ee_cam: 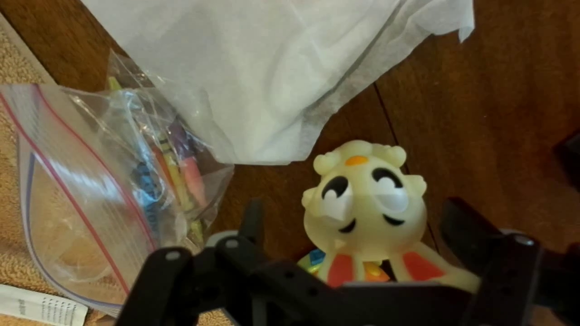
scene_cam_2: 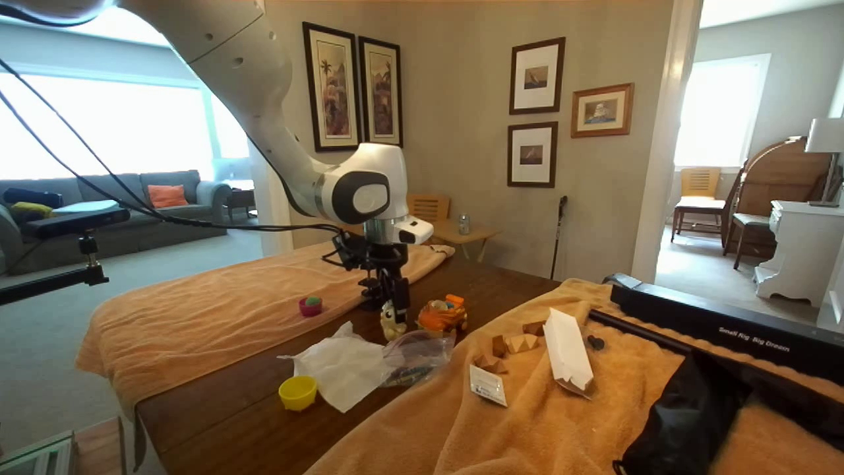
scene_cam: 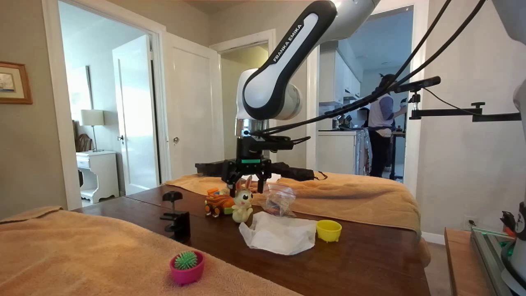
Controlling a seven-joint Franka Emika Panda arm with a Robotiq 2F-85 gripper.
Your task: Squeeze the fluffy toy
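Smooth and faintly translucent, the cream rabbit toy [ee_cam: 362, 235] has a round head and long ears lined in red. It stands upright on the dark wooden counter [scene_cam: 349, 263], between long edges draped with nubby orange towels [scene_cam: 102, 250]. A thin, creased white sheet [scene_cam: 283, 234] lies beside it, next to a clear, wrinkled plastic bag [ee_cam: 68, 145] of crayons [ee_cam: 176, 181]; a rounded yellow cup [scene_cam: 328, 231] sits nearer the counter's short edge. On the towel along one long edge, a pink cup [scene_cam: 188, 276] holds a spiky green ball [scene_cam: 185, 260]. The claw [scene_cam: 246, 190] points straight down over the toy, released, its black fingers [ee_cam: 466, 228] spread apart with the ears rising between them. I cannot tell whether an ear touches a finger.
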